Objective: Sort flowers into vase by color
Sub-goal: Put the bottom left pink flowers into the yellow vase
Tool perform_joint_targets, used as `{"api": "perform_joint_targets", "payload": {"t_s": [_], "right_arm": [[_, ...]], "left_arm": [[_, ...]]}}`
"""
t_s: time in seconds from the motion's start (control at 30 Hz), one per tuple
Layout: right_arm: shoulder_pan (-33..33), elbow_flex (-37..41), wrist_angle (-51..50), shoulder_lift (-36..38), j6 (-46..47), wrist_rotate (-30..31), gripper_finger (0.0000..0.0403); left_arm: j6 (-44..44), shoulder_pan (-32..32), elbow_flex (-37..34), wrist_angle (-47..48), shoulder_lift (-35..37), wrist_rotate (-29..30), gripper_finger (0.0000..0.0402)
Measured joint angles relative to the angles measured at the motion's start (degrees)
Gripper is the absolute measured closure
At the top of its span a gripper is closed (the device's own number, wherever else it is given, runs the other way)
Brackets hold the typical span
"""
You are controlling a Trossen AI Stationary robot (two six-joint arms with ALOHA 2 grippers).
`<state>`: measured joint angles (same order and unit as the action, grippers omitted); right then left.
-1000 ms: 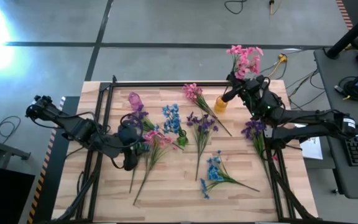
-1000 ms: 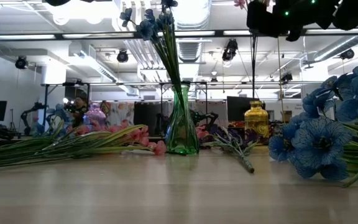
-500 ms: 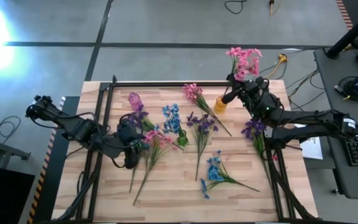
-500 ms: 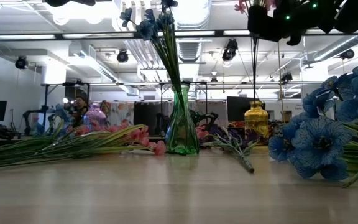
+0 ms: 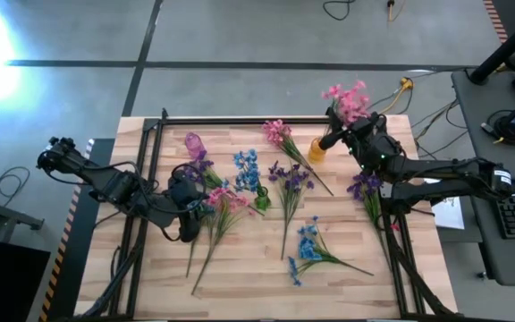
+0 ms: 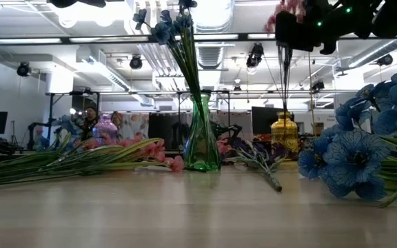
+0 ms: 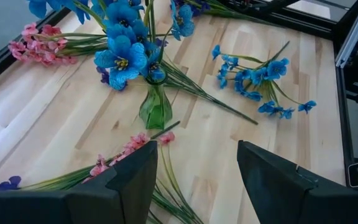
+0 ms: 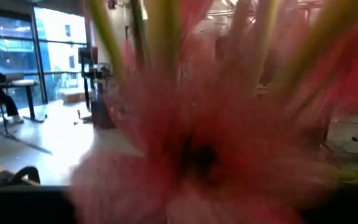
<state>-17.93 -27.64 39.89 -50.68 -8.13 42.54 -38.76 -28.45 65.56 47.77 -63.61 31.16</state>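
Pink sprig [image 5: 348, 98] over the yellow vase [image 5: 316, 149].
Right gripper [image 5: 342, 125] beside that vase, grip seemingly uncertain; left gripper [image 7: 194, 177] fingers released near green vase [image 7: 155, 109].

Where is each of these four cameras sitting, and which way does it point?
High: overhead, straight down; both arms, left claw, right claw.
Low: tabletop height, level across; right claw overhead.
Left wrist: on left arm, looking down past its claw at the green vase.
Right wrist: filled by blurred pink flowers.
Shared: green vase appears in high, low and left wrist.
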Motion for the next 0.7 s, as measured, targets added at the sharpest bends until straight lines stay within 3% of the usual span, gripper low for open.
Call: {"api": "perform_joint_targets", "payload": {"t_s": [0.47,0.7], "right_arm": [[0.04,0.02,-14.78,0.37,8.62,0.03,0.0222],[0.34,0.02,-23.57,4.0,12.83,-0.93,0.0173]], "left_arm": [[-0.49,0.0,-0.07,0.21,-0.04,1.46,0.0192],[-5.06,0.04,-0.11,2.55,-0.04,1.51,0.0192]]}}
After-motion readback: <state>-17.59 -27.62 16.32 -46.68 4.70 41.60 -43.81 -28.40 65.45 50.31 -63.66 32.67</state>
